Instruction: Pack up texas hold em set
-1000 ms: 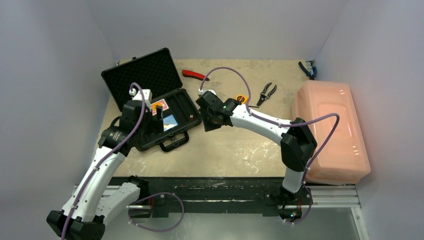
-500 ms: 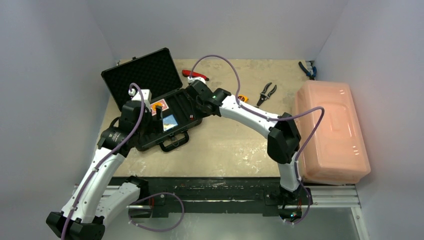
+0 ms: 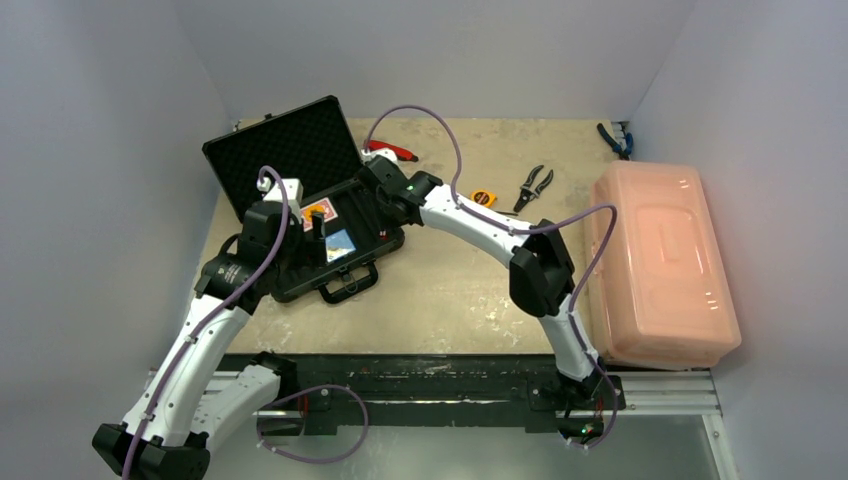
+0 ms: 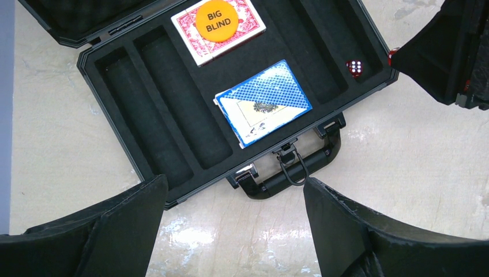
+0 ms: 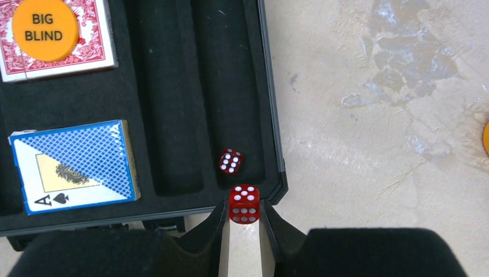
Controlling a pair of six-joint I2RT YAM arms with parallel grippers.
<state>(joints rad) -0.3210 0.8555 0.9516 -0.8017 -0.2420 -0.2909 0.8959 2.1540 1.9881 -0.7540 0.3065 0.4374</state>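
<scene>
The black briefcase (image 3: 300, 190) lies open at the back left, lid up. In its foam tray lie a red card deck (image 4: 219, 30) with an orange "BIG BLIND" disc (image 4: 222, 19) on it, a blue card deck (image 4: 263, 103) and one red die (image 4: 354, 67). My right gripper (image 5: 244, 212) is shut on a second red die (image 5: 244, 203), held over the case's near right corner beside the die in the slot (image 5: 230, 161). My left gripper (image 4: 230, 225) is open and empty above the case handle (image 4: 294, 173). No blue disc shows.
A pink plastic bin (image 3: 660, 265) stands at the right. A red utility knife, black pliers (image 3: 535, 186), blue pliers (image 3: 614, 138) and a yellow tape measure (image 3: 484, 198) lie on the table behind and right of the case.
My right arm has swung left from the table's middle to the case's right end, carrying the red die. The left arm has not moved.
</scene>
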